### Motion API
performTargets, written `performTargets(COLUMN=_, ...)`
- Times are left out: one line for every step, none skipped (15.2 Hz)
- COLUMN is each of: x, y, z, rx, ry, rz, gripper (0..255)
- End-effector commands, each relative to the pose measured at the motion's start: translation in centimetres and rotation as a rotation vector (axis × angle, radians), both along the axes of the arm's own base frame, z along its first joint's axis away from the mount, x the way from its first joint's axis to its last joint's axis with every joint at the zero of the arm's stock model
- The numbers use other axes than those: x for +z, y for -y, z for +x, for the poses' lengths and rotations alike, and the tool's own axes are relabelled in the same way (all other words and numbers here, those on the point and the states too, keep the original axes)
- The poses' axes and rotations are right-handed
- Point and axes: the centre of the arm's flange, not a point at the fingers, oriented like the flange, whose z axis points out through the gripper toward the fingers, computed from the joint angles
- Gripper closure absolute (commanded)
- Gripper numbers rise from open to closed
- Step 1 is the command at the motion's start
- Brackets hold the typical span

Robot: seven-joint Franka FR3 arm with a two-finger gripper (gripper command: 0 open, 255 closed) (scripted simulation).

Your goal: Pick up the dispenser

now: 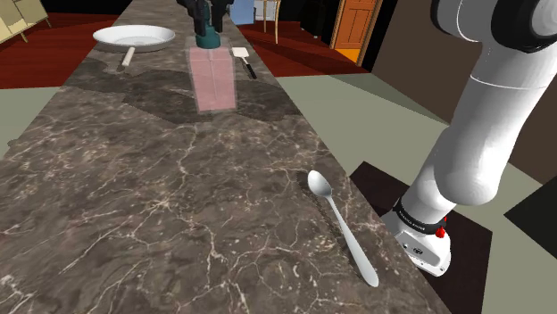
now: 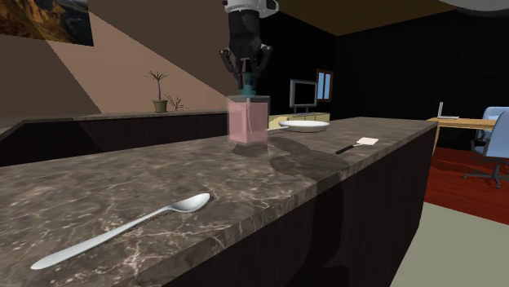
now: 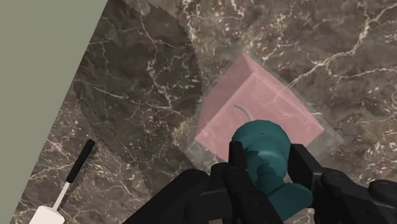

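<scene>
Pink dispenser, teal pump: upright, marble counter below; black gripper clasping the pump between its fingers.

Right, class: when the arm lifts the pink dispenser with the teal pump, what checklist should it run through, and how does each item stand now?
1. Black gripper straddles the teal pump head: ok.
2. Both fingers touch it: ok.
3. Pink square dispenser upright: ok.
4. White spatula and white pan stand apart: ok.
5. Base off the dark marble counter: cannot tell.
</scene>
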Motion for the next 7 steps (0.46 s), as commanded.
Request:
performTargets(x=1.1, y=0.0, z=0.0, rx=-0.001, ry=0.0, rz=0.0, gripper=255)
performTargets(x=1.7, y=0.0, z=0.0, rx=-0.001, ry=0.0, rz=0.0, gripper=255)
performTargets(x=2.2, y=0.0, z=0.0, rx=-0.001, ry=0.0, rz=0.0, gripper=255)
performTargets(x=2.7, y=0.0, z=0.0, rx=-0.001, ry=0.0, rz=0.0, gripper=255)
performTargets(x=3.3, y=0.0, z=0.0, rx=-0.001, ry=0.0, rz=0.0, gripper=255)
performTargets(x=3.3, y=0.0, z=0.0, rx=-0.001, ry=0.0, rz=0.0, gripper=255)
performTargets(x=3.3, y=0.0, z=0.0, rx=-0.001, ry=0.0, rz=0.0, gripper=255)
